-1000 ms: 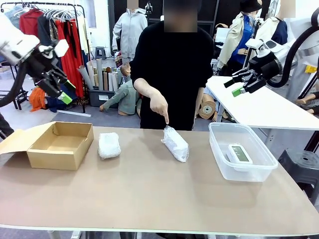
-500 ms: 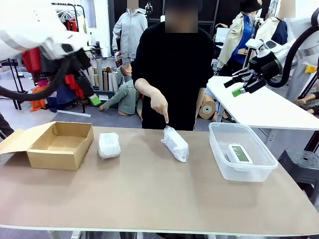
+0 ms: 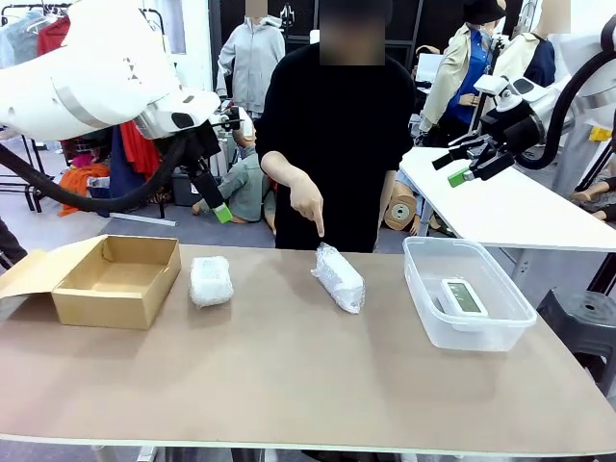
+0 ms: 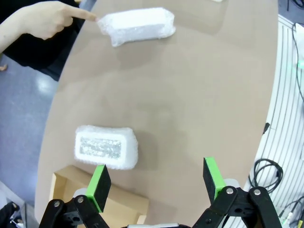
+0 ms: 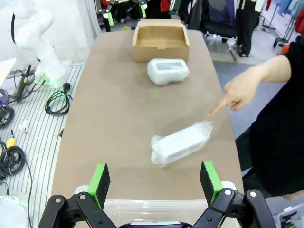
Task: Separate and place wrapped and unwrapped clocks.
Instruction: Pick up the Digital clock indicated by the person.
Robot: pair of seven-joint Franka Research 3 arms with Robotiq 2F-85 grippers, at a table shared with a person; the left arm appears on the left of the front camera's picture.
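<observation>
**Where are the clocks lying?**
The longer wrapped clock (image 3: pixel 339 277) is lying at a slant near the middle of the tabletop's far edge. The person's hand (image 3: pixel 306 204) is pointing a forefinger down at its far end; whether the fingertip is touching the wrap cannot be told. The squarer wrapped clock (image 3: pixel 211 280) is resting toward the far left, just beside the open cardboard box (image 3: pixel 96 310) but apart from it. The box is sitting at the tabletop's far left corner. The bare white clock (image 3: pixel 463 296) is lying screen up inside the clear tub (image 3: pixel 420 284), near the right edge.

**And what are the arms doing?**
The left gripper (image 4: pixel 156 176) is hanging in the air over the far left of the tabletop. Its wrist camera is looking down on the squarer wrapped clock and a corner of the box. Its jaws are standing wide apart, holding nothing. The right gripper (image 5: pixel 154 179) is hovering high off the far right corner, with the tub's rim below it. Its jaws are likewise spread wide and gripping nothing.
</observation>
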